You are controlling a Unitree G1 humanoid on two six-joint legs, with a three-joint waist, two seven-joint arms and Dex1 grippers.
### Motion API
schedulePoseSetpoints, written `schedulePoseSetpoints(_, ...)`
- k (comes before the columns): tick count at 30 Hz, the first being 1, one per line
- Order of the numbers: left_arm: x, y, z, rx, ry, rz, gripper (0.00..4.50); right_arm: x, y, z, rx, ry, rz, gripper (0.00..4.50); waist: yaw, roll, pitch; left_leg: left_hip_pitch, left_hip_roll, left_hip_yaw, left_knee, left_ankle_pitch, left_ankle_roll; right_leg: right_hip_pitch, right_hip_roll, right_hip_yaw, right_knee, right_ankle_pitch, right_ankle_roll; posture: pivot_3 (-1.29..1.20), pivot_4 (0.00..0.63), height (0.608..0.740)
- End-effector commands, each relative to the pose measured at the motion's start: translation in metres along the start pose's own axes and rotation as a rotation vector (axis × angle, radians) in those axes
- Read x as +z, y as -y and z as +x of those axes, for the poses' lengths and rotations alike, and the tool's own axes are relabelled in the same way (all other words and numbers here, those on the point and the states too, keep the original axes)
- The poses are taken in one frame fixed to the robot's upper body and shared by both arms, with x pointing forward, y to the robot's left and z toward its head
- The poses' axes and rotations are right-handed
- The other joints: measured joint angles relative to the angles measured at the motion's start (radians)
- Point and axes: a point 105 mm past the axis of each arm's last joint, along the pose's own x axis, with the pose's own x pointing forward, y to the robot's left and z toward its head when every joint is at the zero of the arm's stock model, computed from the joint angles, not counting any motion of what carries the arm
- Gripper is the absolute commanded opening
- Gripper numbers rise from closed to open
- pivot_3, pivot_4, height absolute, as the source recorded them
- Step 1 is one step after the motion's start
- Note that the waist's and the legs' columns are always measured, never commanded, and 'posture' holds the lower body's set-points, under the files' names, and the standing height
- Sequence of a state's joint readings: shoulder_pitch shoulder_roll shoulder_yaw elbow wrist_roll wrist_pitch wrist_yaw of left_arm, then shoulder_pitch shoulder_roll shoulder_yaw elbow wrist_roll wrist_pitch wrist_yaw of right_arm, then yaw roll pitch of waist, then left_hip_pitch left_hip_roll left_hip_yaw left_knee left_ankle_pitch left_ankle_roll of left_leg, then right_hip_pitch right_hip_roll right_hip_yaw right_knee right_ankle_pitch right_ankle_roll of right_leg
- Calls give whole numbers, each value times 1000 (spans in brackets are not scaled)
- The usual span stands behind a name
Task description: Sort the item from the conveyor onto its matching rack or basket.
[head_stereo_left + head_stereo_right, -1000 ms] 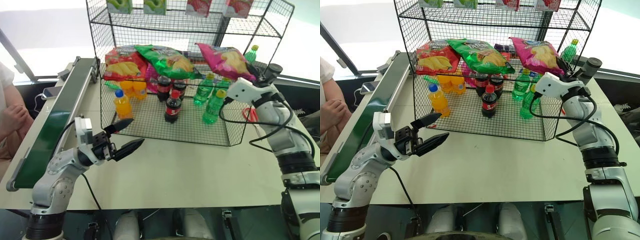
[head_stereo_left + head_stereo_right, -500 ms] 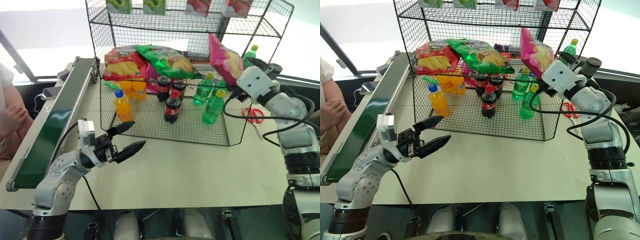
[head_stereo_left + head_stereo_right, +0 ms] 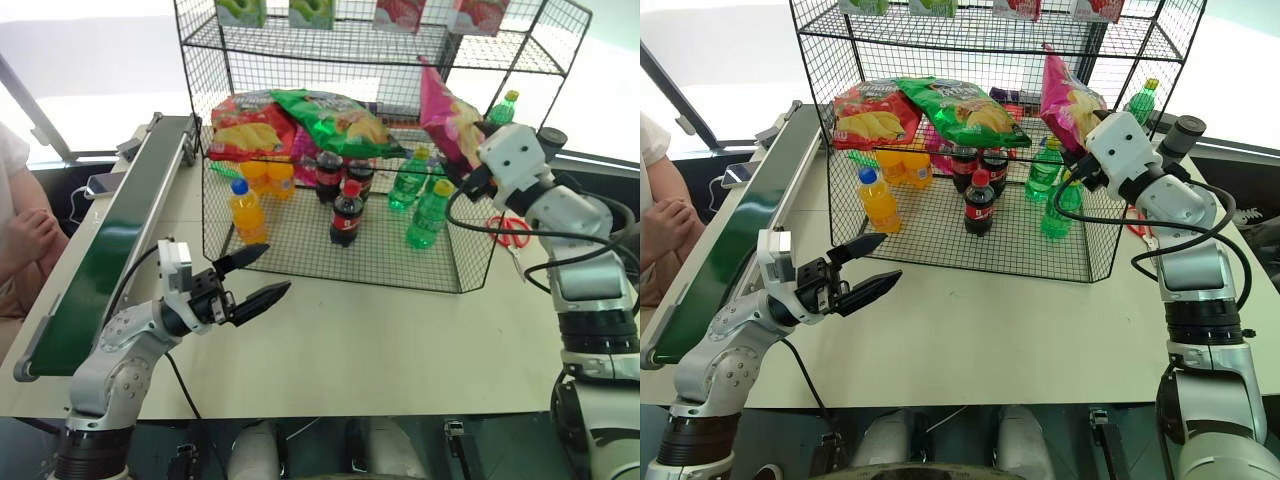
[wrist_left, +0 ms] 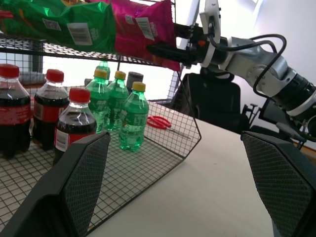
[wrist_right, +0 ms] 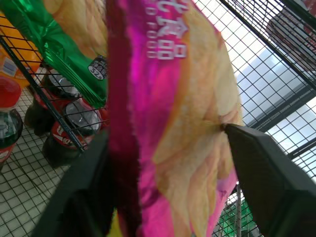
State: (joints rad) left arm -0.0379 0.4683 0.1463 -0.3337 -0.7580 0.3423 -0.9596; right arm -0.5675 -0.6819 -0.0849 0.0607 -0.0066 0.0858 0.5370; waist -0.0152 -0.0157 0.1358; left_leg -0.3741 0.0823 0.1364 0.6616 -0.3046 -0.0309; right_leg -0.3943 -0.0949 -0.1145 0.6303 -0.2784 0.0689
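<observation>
The item, a shiny magenta-pink snack bag [image 3: 443, 108], stands on edge at the right end of the rack's middle tier. My right gripper [image 5: 165, 133] is partly open around it, one black finger [image 5: 261, 168] at each face, as the left wrist view also shows [image 4: 170, 51]. The black wire rack [image 3: 330, 262] stands at the back of the table. The dark green conveyor [image 3: 110, 240] runs along the left side with nothing on it. My left gripper [image 3: 275, 268] hovers open over the table in front of the rack, holding nothing.
A red bag [image 3: 240, 125] and a green bag [image 3: 335, 118] lie on the middle tier. Cola bottles [image 3: 346, 215], orange bottles [image 3: 245, 210] and green bottles [image 3: 428, 215] stand in the bottom tier. Red scissors [image 3: 510, 228] lie right of the rack. A person [image 3: 20, 220] sits left of the conveyor.
The pink bag went from lying flat on the middle tier to standing on edge as my right gripper rolled and shifted slightly left. The left arm stayed still.
</observation>
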Motion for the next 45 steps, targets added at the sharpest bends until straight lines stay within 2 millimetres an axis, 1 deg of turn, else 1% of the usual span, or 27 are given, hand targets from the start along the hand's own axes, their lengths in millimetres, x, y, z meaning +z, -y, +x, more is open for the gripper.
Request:
schedulePoseSetpoints(1,5,2,-1,-8,6,27,4500,16,1,-4,2,54,-96,1136,0,0,0,0,0,0,0,0,0,0,0,0,0,0,0,0,150,726)
schedulePoseSetpoints(3,5,3,-1,-8,6,26,4500,16,4,-3,-11,52,-187,155,0,0,0,0,0,0,0,0,0,0,0,0,0,0,0,0,150,726)
schedulePoseSetpoints(4,5,3,-1,-7,7,24,4500,17,6,-3,-15,52,-232,58,-1,0,0,0,0,0,0,0,0,0,0,0,0,0,0,0,150,726)
schedulePoseSetpoints(6,4,4,-1,-8,6,23,4500,12,9,-1,-21,16,-365,58,-1,0,0,0,0,0,0,0,0,0,0,0,0,0,0,0,150,726)
schedulePoseSetpoints(8,4,5,-1,-10,6,21,4500,7,17,2,-53,-12,-437,58,-2,0,0,0,0,0,0,0,0,0,0,0,0,0,0,0,150,726)
schedulePoseSetpoints(12,4,5,-1,-10,5,20,4500,5,30,11,-107,-38,-546,58,-5,1,0,0,0,1,0,0,-1,-1,0,0,0,0,0,0,150,726)
schedulePoseSetpoints(15,3,6,-1,-10,5,19,4500,3,35,17,-139,-46,-532,58,-4,1,0,0,0,1,0,0,-1,-1,0,0,0,0,0,0,150,726)
schedulePoseSetpoints(18,3,7,-2,-8,4,19,4500,1,29,22,-113,-41,-567,58,-4,1,0,0,0,1,0,0,-1,-1,0,0,0,0,0,0,150,726)
schedulePoseSetpoints(21,3,7,-2,-7,6,16,4500,-2,28,25,-107,-42,-515,58,-4,1,0,0,0,1,0,0,-1,-1,0,0,0,0,0,0,150,726)
schedulePoseSetpoints(24,2,7,-3,-3,4,13,4500,1,30,22,-95,-14,-443,947,-4,1,1,0,0,1,0,0,-1,-1,0,0,0,0,0,0,150,726)
schedulePoseSetpoints(30,0,7,-3,-3,0,11,4500,8,31,12,-52,17,-326,3866,-3,1,1,0,0,1,0,0,-1,-1,0,0,0,0,0,0,150,726)
schedulePoseSetpoints(31,-1,7,-3,-3,1,5,4500,8,30,11,-40,22,-311,4234,-3,1,1,0,0,1,0,0,-1,-1,0,0,0,0,0,0,150,726)
schedulePoseSetpoints(33,-2,7,-3,-8,-4,6,4500,10,27,9,-21,49,-230,4234,-2,1,1,0,0,1,0,0,-1,0,0,0,0,0,0,0,150,726)
schedulePoseSetpoints(35,-2,7,-3,-9,-4,9,4500,18,15,6,40,107,-102,4234,-2,1,1,0,0,1,0,0,-1,0,0,0,0,0,0,0,150,726)
schedulePoseSetpoints(37,-1,6,-3,-6,1,11,4500,29,14,2,42,157,-51,4234,-1,1,1,0,0,0,0,0,0,0,0,0,0,0,0,0,150,726)
schedulePoseSetpoints(38,-1,5,-3,-4,1,10,4500,33,13,1,48,174,3,4234,-2,1,1,0,0,0,0,0,0,0,0,0,0,0,0,0,150,726)
schedulePoseSetpoints(40,-1,5,-4,-4,-7,17,4500,37,15,-2,36,191,42,4234,-2,1,1,0,0,0,0,0,0,0,0,0,0,0,0,0,150,726)
schedulePoseSetpoints(41,-1,6,-4,-4,-8,16,4500,40,5,-7,96,209,84,4234,-1,1,1,0,0,0,0,0,0,0,0,0,0,0,0,0,150,726)
schedulePoseSetpoints(43,-2,5,-6,2,-12,16,4500,41,-11,-21,171,226,109,4234,3,0,0,0,0,0,0,-2,4,0,0,0,0,0,0,0,150,726)
schedulePoseSetpoints(44,-2,5,-7,5,-13,17,4500,41,-15,-25,185,230,118,4234,5,0,0,0,0,-1,0,-3,5,0,0,-1,0,0,0,0,150,726)
schedulePoseSetpoints(45,-2,4,-8,6,-13,17,4500,41,-14,-30,176,235,175,4234,6,0,0,0,1,-1,0,-3,5,1,0,-1,-1,0,0,0,150,726)
